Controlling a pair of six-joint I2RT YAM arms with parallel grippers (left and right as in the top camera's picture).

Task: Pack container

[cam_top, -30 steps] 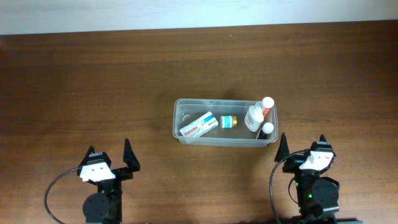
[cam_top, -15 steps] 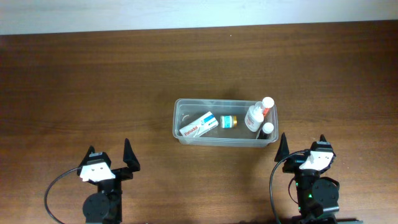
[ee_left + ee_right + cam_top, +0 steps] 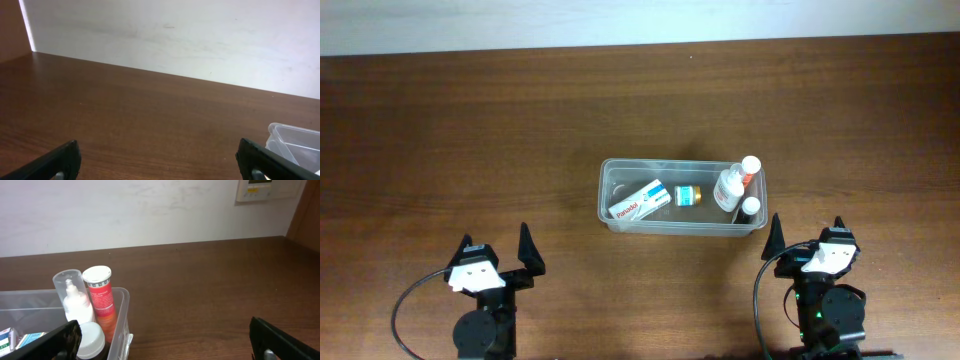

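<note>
The clear plastic container (image 3: 605,190) sits at the table's centre. It holds a white and blue medicine box (image 3: 641,201), a small amber bottle (image 3: 688,195), a white spray bottle (image 3: 728,188), an orange tube (image 3: 748,170) and a dark bottle with a white cap (image 3: 750,208). The right wrist view shows the container's corner (image 3: 122,325), the spray bottle (image 3: 75,302), the orange tube (image 3: 101,300) and the white cap (image 3: 90,339). My left gripper (image 3: 498,249) is open and empty at the front left. My right gripper (image 3: 806,235) is open and empty just right of the container.
The wooden table (image 3: 470,130) ends at a white wall (image 3: 200,35) at the back. The container's corner also shows at the right of the left wrist view (image 3: 295,142). A wall panel (image 3: 257,190) hangs at the back right.
</note>
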